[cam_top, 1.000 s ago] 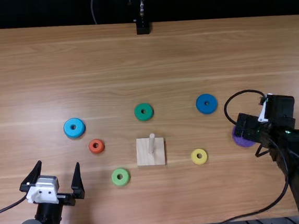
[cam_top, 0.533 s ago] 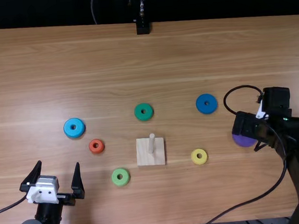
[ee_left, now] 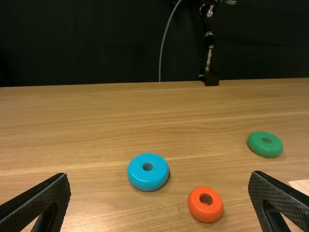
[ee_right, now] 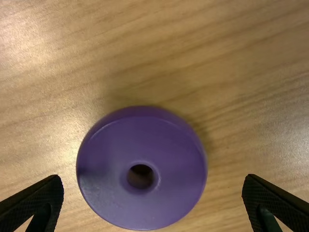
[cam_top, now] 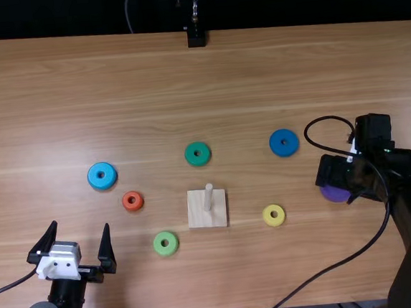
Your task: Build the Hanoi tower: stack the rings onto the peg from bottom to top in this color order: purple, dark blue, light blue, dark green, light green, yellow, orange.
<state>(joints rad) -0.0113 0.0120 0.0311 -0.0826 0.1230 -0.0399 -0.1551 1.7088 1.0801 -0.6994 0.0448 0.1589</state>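
Observation:
My left gripper (cam_top: 73,237) stands open over the near left of the table; in its own view the left gripper (ee_left: 159,200) has nothing between its fingers. My right gripper (cam_top: 335,179) is above the purple ring (cam_top: 334,194), partly covering it. In the right wrist view the open right gripper (ee_right: 152,200) has the purple ring (ee_right: 116,193) lying flat between its spread fingers. The peg (cam_top: 208,197) rises bare from its square base (cam_top: 197,218). Loose on the table lie the dark blue (cam_top: 284,149), light blue (cam_top: 102,184), dark green (cam_top: 198,161), light green (cam_top: 166,251), yellow (cam_top: 274,222) and orange (cam_top: 133,207) rings.
A black cable (cam_top: 351,257) loops from the right arm across the table's near right part. A black stand (cam_top: 196,38) is at the table's far edge (cam_top: 288,26).
My right arm's wrist has shifted slightly left and its forearm has swung, with the gripper staying around the purple ring. The left arm and the rings have kept still.

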